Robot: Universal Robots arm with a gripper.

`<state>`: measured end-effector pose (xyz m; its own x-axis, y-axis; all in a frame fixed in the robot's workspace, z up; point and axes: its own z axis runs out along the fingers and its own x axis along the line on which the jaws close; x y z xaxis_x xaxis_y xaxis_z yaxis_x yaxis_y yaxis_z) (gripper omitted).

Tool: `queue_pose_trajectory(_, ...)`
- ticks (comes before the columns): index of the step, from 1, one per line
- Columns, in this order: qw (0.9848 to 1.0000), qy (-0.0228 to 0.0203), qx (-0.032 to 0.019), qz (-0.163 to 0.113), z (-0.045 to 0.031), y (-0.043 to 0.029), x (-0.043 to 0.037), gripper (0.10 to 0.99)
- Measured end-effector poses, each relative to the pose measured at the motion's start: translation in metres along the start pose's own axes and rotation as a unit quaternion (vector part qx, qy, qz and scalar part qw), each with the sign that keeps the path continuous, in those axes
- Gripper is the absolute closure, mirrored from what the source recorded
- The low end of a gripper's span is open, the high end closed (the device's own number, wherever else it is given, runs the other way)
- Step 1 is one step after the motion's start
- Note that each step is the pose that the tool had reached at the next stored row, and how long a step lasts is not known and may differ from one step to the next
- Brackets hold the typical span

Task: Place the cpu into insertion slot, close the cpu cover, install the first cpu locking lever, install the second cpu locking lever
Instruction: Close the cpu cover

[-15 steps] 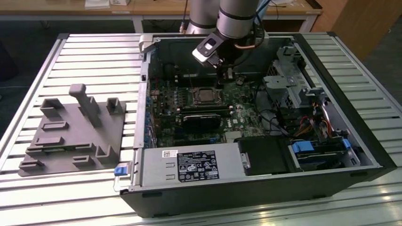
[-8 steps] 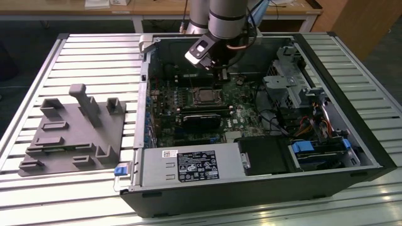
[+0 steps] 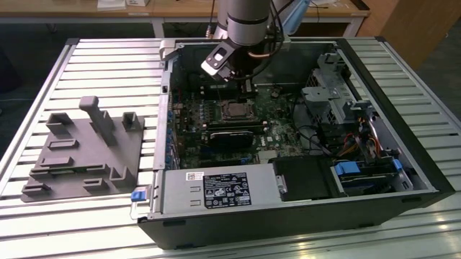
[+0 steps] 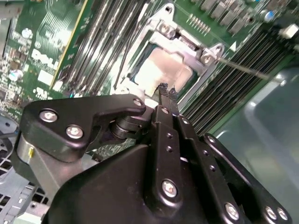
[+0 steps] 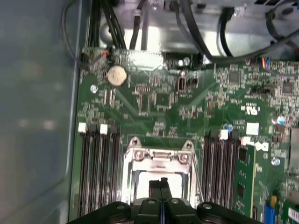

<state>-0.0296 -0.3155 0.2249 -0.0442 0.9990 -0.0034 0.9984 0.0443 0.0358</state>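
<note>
One cpu (image 4: pixel 161 70) flat within cpu cover (image 4: pixel 183 43) window, pincer (image 4: pixel 166 90) closed above

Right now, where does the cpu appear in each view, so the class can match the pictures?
Exterior view: the cpu sits on the green board, under the gripper.
Second wrist view: the silver square beyond the gripper's tips.
First wrist view: the pale square partly behind those tips.
Shared landmark: the cpu cover framing it.
</note>
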Motion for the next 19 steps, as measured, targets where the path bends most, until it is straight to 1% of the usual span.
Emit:
queue_pose_trajectory(3,1.0,-0.0002,-0.001,0.0,0.0001,-0.0054,0.0002,0.98)
queue_pose_trajectory(10,1.0,-0.0001,-0.0012,-0.002,0.0001,-0.0062,0.0003,0.98)
queue_pose_trajectory(15,0.9995,0.0004,-0.0013,-0.03,0.0001,-0.0062,0.0003,0.98)
queue_pose_trajectory(17,0.9989,0.0005,-0.0013,-0.047,0.0001,-0.0062,0.0003,0.98)
queue_pose_trajectory(19,0.9979,0.0005,-0.0013,-0.064,0.0001,-0.0062,0.0003,0.98)
